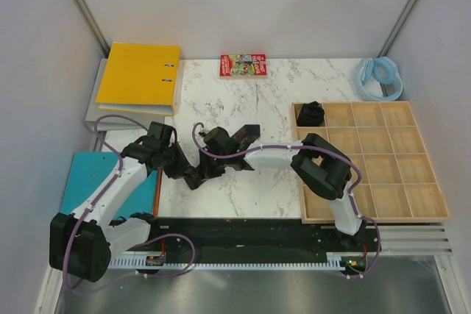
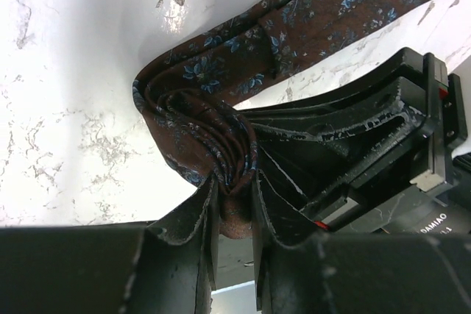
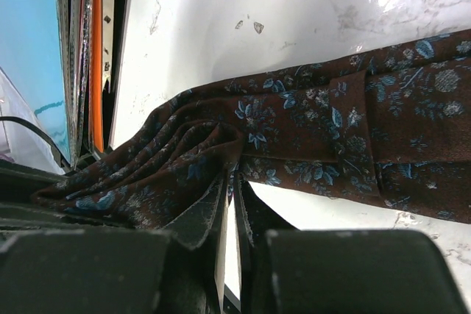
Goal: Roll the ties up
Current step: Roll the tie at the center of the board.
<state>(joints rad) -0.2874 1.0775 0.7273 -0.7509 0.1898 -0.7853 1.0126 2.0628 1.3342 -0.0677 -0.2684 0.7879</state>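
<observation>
Tie [image 2: 213, 71] is mid-roll. Your left gripper [image 2: 234, 185] is clamped tight on the loosely wound core at its end. The right gripper [image 3: 234, 189] pinches bunched folds just beside it, jaws almost closed on fabric. The free length runs flat across the marble table [image 1: 280, 79], centre-left. One finished coil [image 1: 312, 114] sits in the wooden tray [image 1: 427, 215], top row, leftmost cell. My read: only a few wraps are done. Next you need to turn the core while keeping the free length taut, or the wraps will slump.
</observation>
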